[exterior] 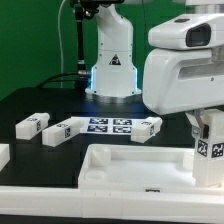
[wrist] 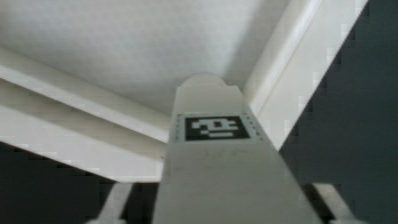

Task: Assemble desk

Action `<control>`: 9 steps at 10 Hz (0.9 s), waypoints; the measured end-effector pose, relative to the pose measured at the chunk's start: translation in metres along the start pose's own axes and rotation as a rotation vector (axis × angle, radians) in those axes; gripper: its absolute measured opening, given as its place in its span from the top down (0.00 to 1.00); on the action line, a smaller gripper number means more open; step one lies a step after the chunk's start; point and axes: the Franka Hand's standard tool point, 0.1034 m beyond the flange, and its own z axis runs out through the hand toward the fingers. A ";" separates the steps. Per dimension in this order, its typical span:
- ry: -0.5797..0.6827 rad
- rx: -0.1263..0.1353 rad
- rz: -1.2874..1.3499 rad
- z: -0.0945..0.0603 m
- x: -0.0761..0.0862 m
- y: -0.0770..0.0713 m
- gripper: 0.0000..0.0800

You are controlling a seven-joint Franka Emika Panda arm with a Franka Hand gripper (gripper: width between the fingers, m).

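The desk top [exterior: 120, 168] is a broad white rimmed tray lying at the front of the black table. My gripper [exterior: 205, 128] is shut on a white square-section leg [exterior: 211, 152] with a black-and-white tag and holds it upright at the tray's end on the exterior view's right. In the wrist view the leg [wrist: 217, 150] runs out from between my fingers [wrist: 116, 198], and its tip lies over an inner corner of the tray [wrist: 107, 50]. Whether the leg touches the tray I cannot tell.
Two loose legs [exterior: 32, 124] [exterior: 60, 130] lie at the exterior view's left, a third [exterior: 149, 127] by the marker board [exterior: 108, 125]. A white piece [exterior: 3, 155] shows at the left edge. The arm's base [exterior: 112, 70] stands behind.
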 end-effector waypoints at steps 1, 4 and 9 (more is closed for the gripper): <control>0.000 0.000 -0.001 0.000 0.000 0.000 0.64; 0.000 0.014 0.237 0.000 -0.002 -0.001 0.64; 0.007 0.016 0.693 0.001 -0.001 0.000 0.64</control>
